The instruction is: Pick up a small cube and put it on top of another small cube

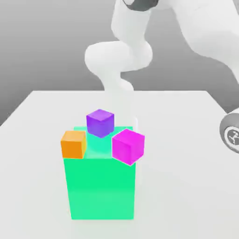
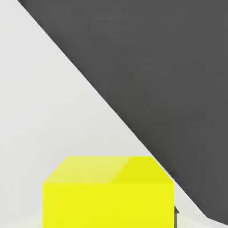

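Bright yellow cube [image 2: 108, 193] sat close before hand camera, held above white table [image 2: 40, 111]; gripper fingers closed, arm [image 1: 122, 56] bent down behind the cubes.

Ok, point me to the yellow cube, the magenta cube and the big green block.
yellow cube [image 2: 108, 200], hand view, on its front face.
magenta cube [image 1: 128, 145], exterior view, on the edge between its two front faces.
green block [image 1: 101, 187], exterior view, on its front face.
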`<state>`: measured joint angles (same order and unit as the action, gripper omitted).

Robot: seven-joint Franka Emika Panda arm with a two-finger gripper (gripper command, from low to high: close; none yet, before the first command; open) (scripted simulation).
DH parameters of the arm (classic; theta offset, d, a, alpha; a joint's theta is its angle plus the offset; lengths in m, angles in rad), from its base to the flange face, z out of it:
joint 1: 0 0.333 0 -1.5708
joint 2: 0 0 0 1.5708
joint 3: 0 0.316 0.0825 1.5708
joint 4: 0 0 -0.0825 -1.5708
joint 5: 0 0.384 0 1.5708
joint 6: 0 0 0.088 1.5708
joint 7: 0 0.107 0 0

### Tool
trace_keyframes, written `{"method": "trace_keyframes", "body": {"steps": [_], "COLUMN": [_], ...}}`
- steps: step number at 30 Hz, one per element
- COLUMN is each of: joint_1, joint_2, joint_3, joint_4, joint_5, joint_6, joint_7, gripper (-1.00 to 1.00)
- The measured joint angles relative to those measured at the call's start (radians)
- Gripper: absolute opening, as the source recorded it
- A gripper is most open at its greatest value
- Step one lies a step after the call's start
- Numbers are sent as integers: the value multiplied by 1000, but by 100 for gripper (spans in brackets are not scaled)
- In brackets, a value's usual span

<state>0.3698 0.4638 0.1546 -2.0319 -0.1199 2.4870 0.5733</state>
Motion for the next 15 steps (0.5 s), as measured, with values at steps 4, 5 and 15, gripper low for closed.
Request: {"method": "trace_keyframes", "body": {"steps": [4,5,15], "joint_1": [-51,-63,-200], "joint_2": [-148,-184,-549], "joint_3": [-25,-33,-112], "joint_4": [-77,-96,-291], "joint_5": [38,47,93], "joint_6": [-66,-83,-249], "joint_7": [-21,-25,-47], "gripper": [-100,-100,-100]}}
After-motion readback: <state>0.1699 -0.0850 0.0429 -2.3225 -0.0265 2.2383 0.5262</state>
